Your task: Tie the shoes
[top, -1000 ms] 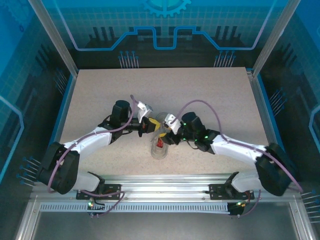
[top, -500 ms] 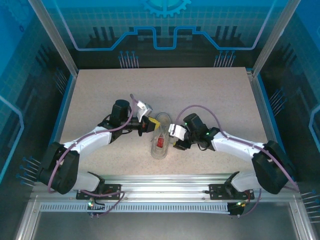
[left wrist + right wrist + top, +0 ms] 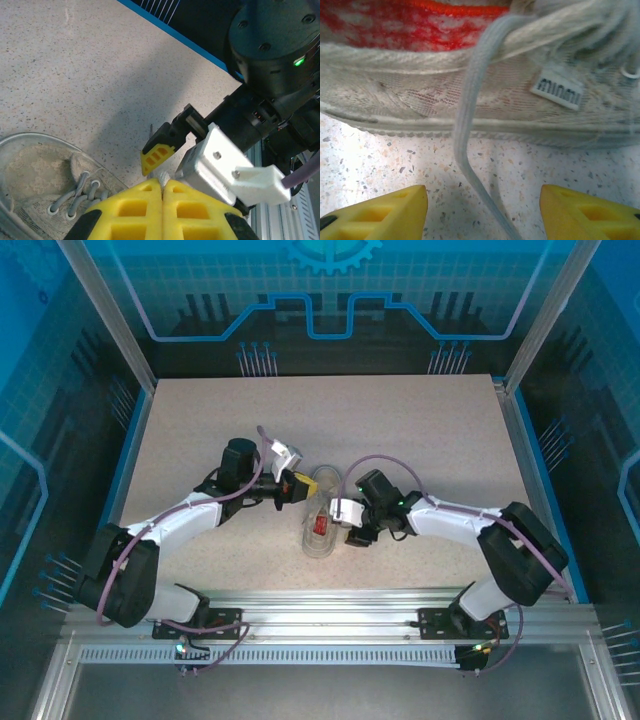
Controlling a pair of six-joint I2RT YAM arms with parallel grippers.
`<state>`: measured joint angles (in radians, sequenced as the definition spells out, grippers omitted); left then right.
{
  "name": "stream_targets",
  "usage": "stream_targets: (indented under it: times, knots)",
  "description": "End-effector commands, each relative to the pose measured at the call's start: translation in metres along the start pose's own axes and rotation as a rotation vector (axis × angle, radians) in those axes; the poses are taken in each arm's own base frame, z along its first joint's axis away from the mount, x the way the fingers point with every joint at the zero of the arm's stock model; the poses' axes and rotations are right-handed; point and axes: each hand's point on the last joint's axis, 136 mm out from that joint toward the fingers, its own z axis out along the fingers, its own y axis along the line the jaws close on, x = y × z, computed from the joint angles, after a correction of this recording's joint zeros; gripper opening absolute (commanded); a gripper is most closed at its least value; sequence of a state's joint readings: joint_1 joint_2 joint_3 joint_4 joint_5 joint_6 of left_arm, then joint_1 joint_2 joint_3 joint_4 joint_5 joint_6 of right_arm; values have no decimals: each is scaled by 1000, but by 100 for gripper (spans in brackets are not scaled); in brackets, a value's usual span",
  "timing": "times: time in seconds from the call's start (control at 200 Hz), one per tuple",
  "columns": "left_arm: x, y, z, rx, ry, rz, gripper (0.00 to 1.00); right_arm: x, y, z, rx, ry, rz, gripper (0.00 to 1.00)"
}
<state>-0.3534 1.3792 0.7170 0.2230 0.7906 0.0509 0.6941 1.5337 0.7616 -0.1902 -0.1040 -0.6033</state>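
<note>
Top view: shoe sits mid-tabletop btw my two claws. Left claw is at its far end, right claw just beside its right flank.

Left wrist: left claw is pressed shut above the laced front; can't tell if anything's pinched.

Right wrist: right claw is spread open, w/ a loose lace trailing down the shoe's side onto the tabletop btw its tips, untouched.

Risk: the lace is thin & limp. If I close off-line I grab air, or I bump the light shoe & it slides.
</note>
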Motion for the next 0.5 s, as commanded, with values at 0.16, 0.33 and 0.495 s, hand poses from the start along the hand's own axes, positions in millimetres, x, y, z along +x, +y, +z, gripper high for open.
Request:
stream_targets:
  times: [0.16, 0.33, 0.495]
  knots:
    - [-6, 3, -4, 4, -42, -3, 0, 1, -10, 24, 37, 99, -59, 55]
    - [-7, 5, -6, -6, -50, 1, 0, 1, -19, 17, 85, 93, -9, 5]
    - [-8, -3, -9, 11, -55, 26, 0, -1, -26, -8, 143, 52, 63, 0]
